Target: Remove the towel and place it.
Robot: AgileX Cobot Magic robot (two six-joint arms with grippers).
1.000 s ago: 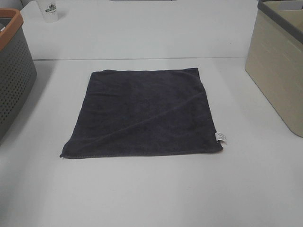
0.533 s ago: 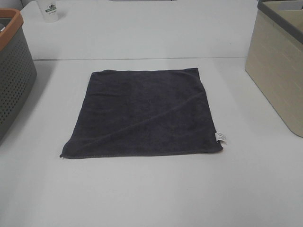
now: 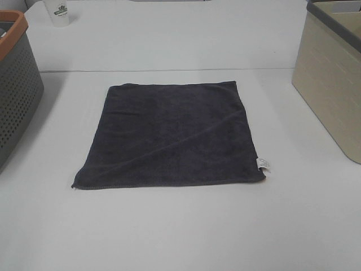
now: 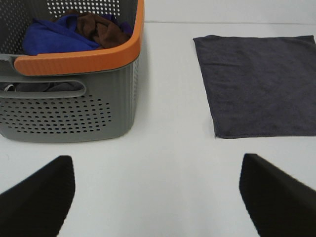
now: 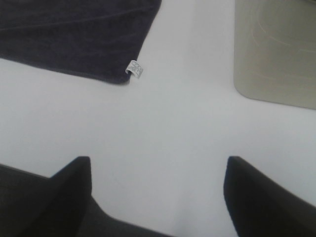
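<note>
Dark charcoal towel, spread flat and roughly square on the white table, midway between two containers and touching neither. Shallow diagonal crease across the cloth from near-left toward far-right. Small white tag at the near-right corner, also visible in the right wrist view just off the rounded hem of the towel. Grey perforated basket with orange rim at the left edge of the high view, well apart from the cloth; in the left wrist view the same basket holding a blue cloth and a brown cloth bundled together inside. Beige bin with dark rim at the right edge, its wall near the tagged corner but separated by bare table. White paper cup with dark print at the far-left of the table. Left gripper: fingers wide apart over bare table, nothing between them, short of the near edge of the towel. Right gripper: fingers likewise spread wide, nothing held, above bare table near the tagged corner. Neither gripper visible in the high view.
</note>
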